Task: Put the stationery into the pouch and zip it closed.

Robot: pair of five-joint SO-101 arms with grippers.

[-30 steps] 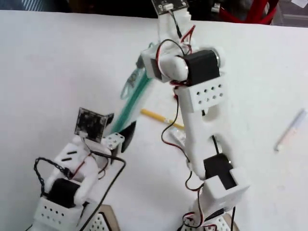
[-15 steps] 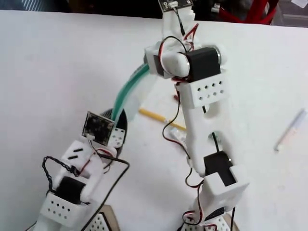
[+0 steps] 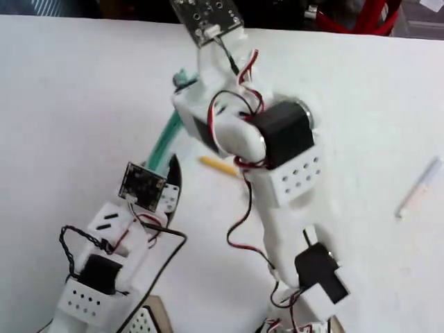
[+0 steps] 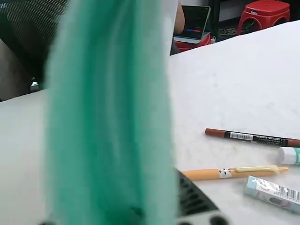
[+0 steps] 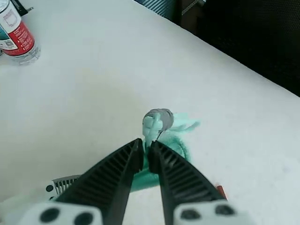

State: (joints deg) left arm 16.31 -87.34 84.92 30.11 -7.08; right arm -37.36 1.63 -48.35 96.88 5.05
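The green pouch (image 3: 166, 135) hangs stretched edge-on between my two grippers above the table. My left gripper (image 3: 171, 179) is shut on its near end, and the green fabric (image 4: 110, 117) sits right against that wrist camera. At the far end my right gripper (image 5: 147, 143) is shut on the pouch (image 5: 171, 140), just behind the grey zip pull (image 5: 158, 119). In the high view that right gripper (image 3: 186, 82) sits at the pouch's far tip. An orange pen (image 4: 232, 173), a brown pen (image 4: 253, 137) and a small boxed item (image 4: 272, 191) lie loose on the table.
A yellow pen (image 3: 218, 166) pokes out from under the right arm. A white pen (image 3: 420, 189) lies alone at the table's right side. A plastic bottle (image 5: 16, 33) stands at the table's far corner. Red stools (image 4: 260, 11) are beyond the table edge.
The right arm has swung left and risen, carrying the pouch's far end leftwards. The left gripper closed on the pouch a second ago and has since held still.
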